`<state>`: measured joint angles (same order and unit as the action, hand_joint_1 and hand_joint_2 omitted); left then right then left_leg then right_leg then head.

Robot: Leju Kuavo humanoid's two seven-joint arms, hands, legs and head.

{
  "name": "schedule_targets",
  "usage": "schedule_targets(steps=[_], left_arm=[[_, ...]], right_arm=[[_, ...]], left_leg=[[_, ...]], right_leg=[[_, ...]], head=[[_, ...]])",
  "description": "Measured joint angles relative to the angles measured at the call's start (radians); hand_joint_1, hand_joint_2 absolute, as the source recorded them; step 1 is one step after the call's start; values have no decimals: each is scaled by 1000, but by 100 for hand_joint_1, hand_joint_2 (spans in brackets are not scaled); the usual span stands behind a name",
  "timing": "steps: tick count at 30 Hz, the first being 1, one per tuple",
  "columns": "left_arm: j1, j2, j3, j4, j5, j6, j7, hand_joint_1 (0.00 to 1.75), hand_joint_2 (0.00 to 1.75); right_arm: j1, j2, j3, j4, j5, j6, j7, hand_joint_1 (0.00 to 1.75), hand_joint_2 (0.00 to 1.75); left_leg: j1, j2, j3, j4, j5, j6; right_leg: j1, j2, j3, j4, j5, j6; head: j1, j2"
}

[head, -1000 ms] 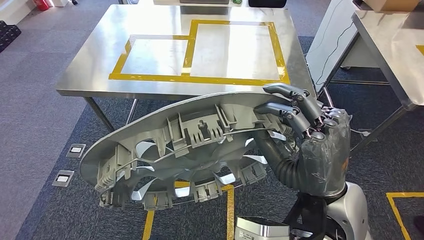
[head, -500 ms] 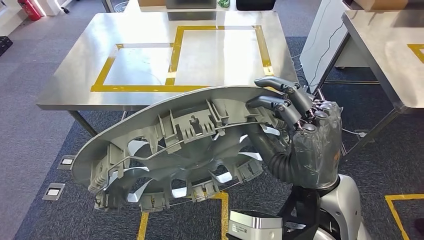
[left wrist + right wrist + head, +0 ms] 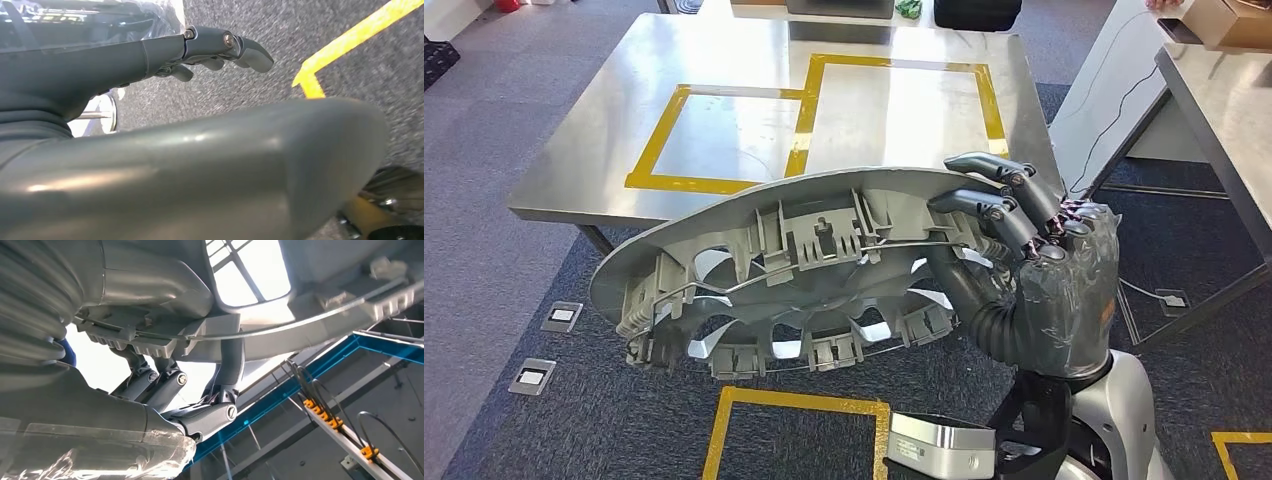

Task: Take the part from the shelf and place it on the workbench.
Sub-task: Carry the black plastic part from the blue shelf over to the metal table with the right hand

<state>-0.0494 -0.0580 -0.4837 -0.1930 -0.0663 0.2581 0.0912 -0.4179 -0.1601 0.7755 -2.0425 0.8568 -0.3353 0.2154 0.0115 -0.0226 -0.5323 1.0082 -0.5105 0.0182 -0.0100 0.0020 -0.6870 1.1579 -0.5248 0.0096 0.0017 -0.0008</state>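
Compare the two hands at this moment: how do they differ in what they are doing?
The right hand grips the grey wheel cover by its rim, fingers hooked over the edge, raised in front of the steel workbench. The left hand holds nothing and hangs low over grey carpet with yellow floor tape, fingers open and nearly straight. Both have dark fingers and a grey cover.

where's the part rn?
Head view: the part is gripped at its right edge by the right hand, over the floor just short of the workbench.

Grey ribbed robot hand [image 3: 1034,270], silver arm [image 3: 1114,420]
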Motion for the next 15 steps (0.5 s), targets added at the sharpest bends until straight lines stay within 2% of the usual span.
schedule_targets(steps=[1, 2, 3, 5, 7, 8, 11, 12, 13, 14, 15], left_arm=[[0, -1, 0, 0, 0, 0, 0, 0, 175], [0, -2, 0, 0, -1, 0, 0, 0, 175], [0, -3, 0, 0, -1, 0, 0, 0, 175], [-2, -5, 0, 0, -1, 0, 1, 0, 175], [-8, -5, 0, 0, -1, 0, 1, 0, 175], [-11, -5, 0, 0, -2, 0, 1, 0, 175], [-11, -3, 0, 0, -2, 0, 0, 0, 175], [-9, -2, 0, 0, -2, 0, 0, 0, 175], [-7, -2, 0, 0, -2, 0, 1, 0, 175], [-6, -1, 0, 0, -3, 0, 1, 0, 175], [-6, 0, 0, 0, -3, 0, 1, 0, 175]], right_arm=[[0, 0, 0, 1, 0, 0, 0, 175, 175], [1, -1, 0, 1, 0, 0, 1, 175, 175], [1, -1, 0, 2, 0, 0, 1, 175, 175], [-1, -1, -1, 2, 0, 0, 2, 175, 175], [-2, -1, -1, 3, 0, 0, 1, 175, 175], [-2, -1, -1, 4, 0, 0, 1, 175, 175], [0, -1, 0, 10, 0, 0, 1, 175, 175], [1, -1, 0, 12, 0, 0, 1, 175, 175], [2, -1, 0, 13, 0, 0, 1, 175, 175], [2, -1, 0, 14, 0, 0, 1, 175, 175], [2, -1, 0, 14, 0, 0, 1, 175, 175]], left_leg=[[0, -1, 10, 0, -9, -3], [0, -1, 16, -1, -16, -8], [1, -1, 19, -4, -21, -14], [3, 0, 28, -9, -25, -25], [1, 2, 25, 13, -31, -32], [0, 4, 10, 48, -41, -34], [3, 6, -81, 223, -110, -44], [5, 6, -107, 256, -121, -48], [6, 6, -119, 257, -110, -52], [8, 6, -119, 223, -74, -56], [11, 7, -108, 162, -18, -60]], right_leg=[[5, 0, 8, -60, 52, -9], [10, 1, 15, -107, 88, -18], [15, 2, 17, -132, 107, -25], [20, 4, 24, -144, 102, -38], [14, 2, 45, -158, 98, -48], [9, 1, 58, -166, 95, -51], [4, -1, 91, -174, 77, -55], [3, 1, 102, -173, 68, -54], [2, 2, 113, -173, 60, -52], [-1, 3, 125, -172, 51, -49], [-3, 4, 138, -171, 42, -44]], head=[[1, 0], [1, 0], [2, 0], [2, 0], [-1, 0], [-5, 0], [-16, 0], [-18, 0], [-20, 0], [-22, 0], [-23, 0]])
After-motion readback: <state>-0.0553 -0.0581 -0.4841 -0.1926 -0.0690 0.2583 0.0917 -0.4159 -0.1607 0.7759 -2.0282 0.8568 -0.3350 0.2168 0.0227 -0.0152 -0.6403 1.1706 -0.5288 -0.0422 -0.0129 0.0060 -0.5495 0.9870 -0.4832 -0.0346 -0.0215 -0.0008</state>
